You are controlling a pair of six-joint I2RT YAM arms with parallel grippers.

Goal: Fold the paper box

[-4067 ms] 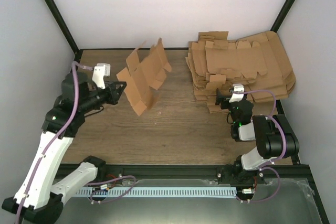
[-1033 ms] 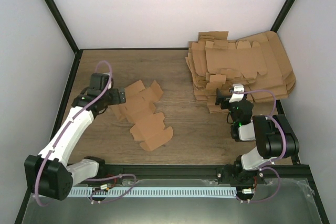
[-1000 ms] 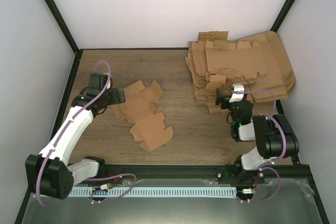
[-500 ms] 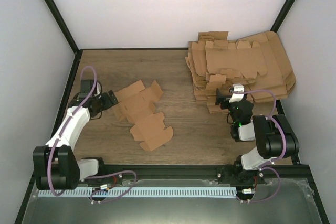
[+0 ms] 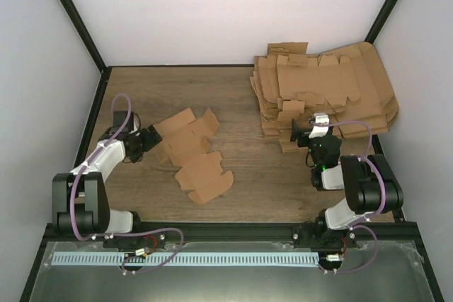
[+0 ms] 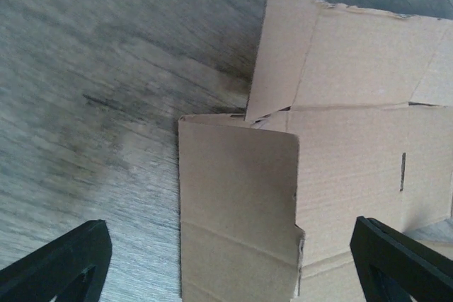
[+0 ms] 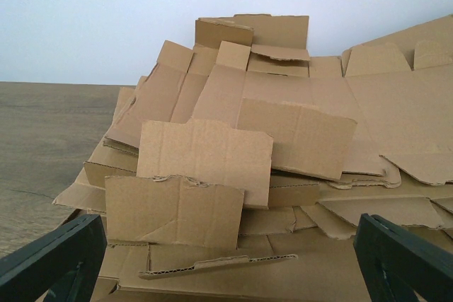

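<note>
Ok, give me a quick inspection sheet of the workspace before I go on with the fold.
Surface: wooden table, no spills seen.
Job's things: paper box lies mostly flat, unfolded, left of centre.
Clutter: pile of flat cardboard sheets, far right.
Grippers: left gripper open by the box's left edge, empty; right gripper open, facing the pile, empty.
Cables: left cable loops above its arm; right cable arcs over its arm; both purple.
Surroundings: white walls, black frame posts; nothing else seen.

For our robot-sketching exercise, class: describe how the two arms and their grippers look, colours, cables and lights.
The left arm has white shells with black joints; the right arm is mostly black, with a small green light. A lilac cable runs along each. The left gripper and right gripper have black fingers.
</note>
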